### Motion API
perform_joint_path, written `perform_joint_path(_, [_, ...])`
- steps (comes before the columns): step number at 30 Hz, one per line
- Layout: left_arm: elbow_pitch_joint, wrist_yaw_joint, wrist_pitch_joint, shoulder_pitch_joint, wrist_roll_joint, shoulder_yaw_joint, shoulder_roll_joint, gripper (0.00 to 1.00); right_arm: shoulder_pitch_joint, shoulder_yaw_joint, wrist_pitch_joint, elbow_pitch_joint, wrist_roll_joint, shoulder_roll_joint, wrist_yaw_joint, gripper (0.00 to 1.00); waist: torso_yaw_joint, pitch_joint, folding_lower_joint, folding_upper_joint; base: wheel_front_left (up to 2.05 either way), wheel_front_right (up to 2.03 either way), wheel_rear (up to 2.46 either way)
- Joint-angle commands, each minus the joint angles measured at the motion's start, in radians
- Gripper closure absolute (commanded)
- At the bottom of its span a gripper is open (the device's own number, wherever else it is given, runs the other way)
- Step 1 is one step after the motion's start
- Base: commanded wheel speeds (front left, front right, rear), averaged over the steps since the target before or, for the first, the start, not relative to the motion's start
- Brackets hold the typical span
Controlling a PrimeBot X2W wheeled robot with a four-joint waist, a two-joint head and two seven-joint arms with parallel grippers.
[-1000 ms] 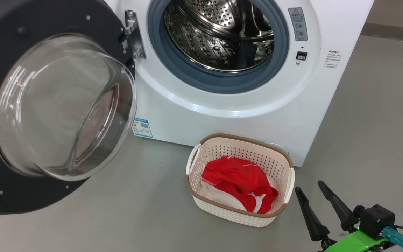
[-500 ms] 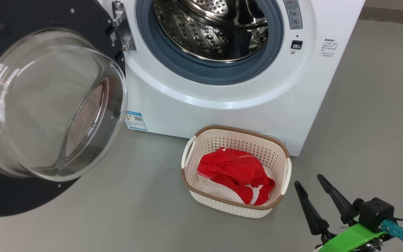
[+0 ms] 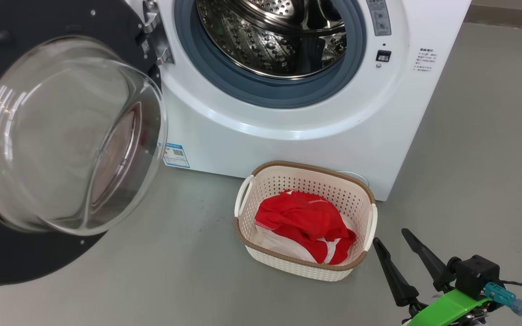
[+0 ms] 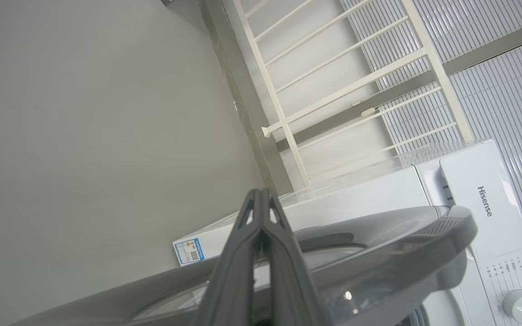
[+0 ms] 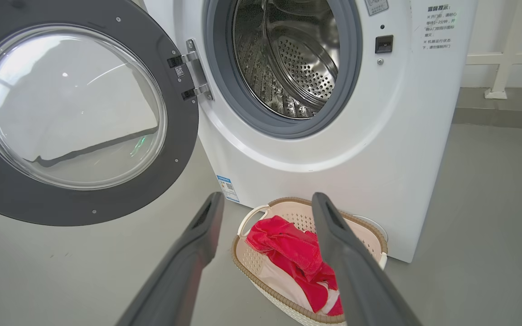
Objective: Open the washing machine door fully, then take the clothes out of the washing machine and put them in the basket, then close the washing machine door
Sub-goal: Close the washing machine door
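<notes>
The washing machine (image 3: pixel 297 149) stands with its door (image 3: pixel 61 22) swung out to the left, glass bowl facing me. No clothes show in the part of the steel drum (image 3: pixel 270 40) that I see. The red clothes (image 3: pixel 304 222) lie in the cream basket (image 3: pixel 372 217) on the floor before the machine. My right gripper (image 3: pixel 390 236) is open with nothing between its fingers, just right of the basket. In the right wrist view the right gripper (image 5: pixel 268 197) frames the basket (image 5: pixel 369 226) and the clothes (image 5: pixel 288 244). My left gripper (image 4: pixel 258 192) is shut, its fingers lying over the door's outer face (image 4: pixel 424 231).
Grey floor (image 3: pixel 175 271) spreads around the machine and the basket. A white railing (image 4: pixel 333 99) stands by the wall behind the machine (image 4: pixel 483 199). A skirting strip (image 3: pixel 505 16) runs along the far right.
The head camera has tipped, shifting the whole picture up and left. My right gripper has hardly moved. The door's bowl has edged a little to the right.
</notes>
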Motion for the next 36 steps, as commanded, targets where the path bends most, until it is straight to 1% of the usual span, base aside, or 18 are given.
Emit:
perform_joint_path(1, [-0.027,-0.021,0.033,0.029,-0.019,-0.001,0.011,1.00,-0.034,0.017,-0.006,-0.020,0.006,-0.010,0.003,0.00,0.003,-0.002,0.0000,-0.0001,0.00,0.00,0.00])
perform_joint_path(6, [-0.073,-0.040,0.083,0.064,-0.047,0.002,-0.031,1.00,-0.026,0.019,-0.006,-0.020,0.004,-0.001,0.003,0.00,0.012,-0.008,0.0000,-0.0001,0.00,0.00,0.00])
perform_joint_path(11, [-0.139,-0.035,0.124,0.104,-0.075,0.014,-0.065,1.00,-0.029,0.022,-0.006,-0.017,0.003,0.008,0.003,0.00,0.011,-0.013,0.0000,-0.0001,0.00,0.00,0.00])
perform_joint_path(13, [-0.173,-0.027,0.142,0.117,-0.092,0.025,-0.081,1.00,-0.028,0.022,-0.006,-0.018,0.002,0.011,0.003,0.00,0.011,-0.015,0.0000,-0.0001,0.00,0.00,0.00])
perform_joint_path(22, [-0.378,0.043,0.260,0.179,-0.190,0.076,-0.178,1.00,-0.008,0.008,-0.006,-0.017,-0.007,0.022,0.003,0.00,0.009,-0.024,0.0000,-0.0001,0.00,0.00,0.00])
perform_joint_path(29, [-0.592,0.118,0.330,0.268,-0.232,0.097,-0.274,1.00,-0.005,0.005,-0.006,-0.015,-0.006,0.034,0.003,0.00,-0.007,-0.034,0.0000,-0.0001,0.00,0.00,0.00])
perform_joint_path(32, [-0.672,0.146,0.351,0.310,-0.244,0.098,-0.306,1.00,0.002,0.002,-0.006,-0.015,-0.004,0.037,0.003,0.00,-0.012,-0.043,0.0000,-0.0001,0.00,0.00,0.00])
perform_joint_path(33, [-0.672,0.146,0.351,0.310,-0.244,0.098,-0.306,1.00,0.002,0.002,-0.006,-0.015,-0.004,0.037,0.003,0.00,-0.012,-0.043,0.0000,-0.0001,0.00,0.00,0.00])
perform_joint_path(36, [-0.743,0.169,0.367,0.346,-0.267,0.091,-0.330,1.00,0.007,0.006,-0.006,-0.011,-0.003,0.040,0.003,0.00,-0.019,-0.054,0.0000,-0.0001,0.00,0.00,0.00])
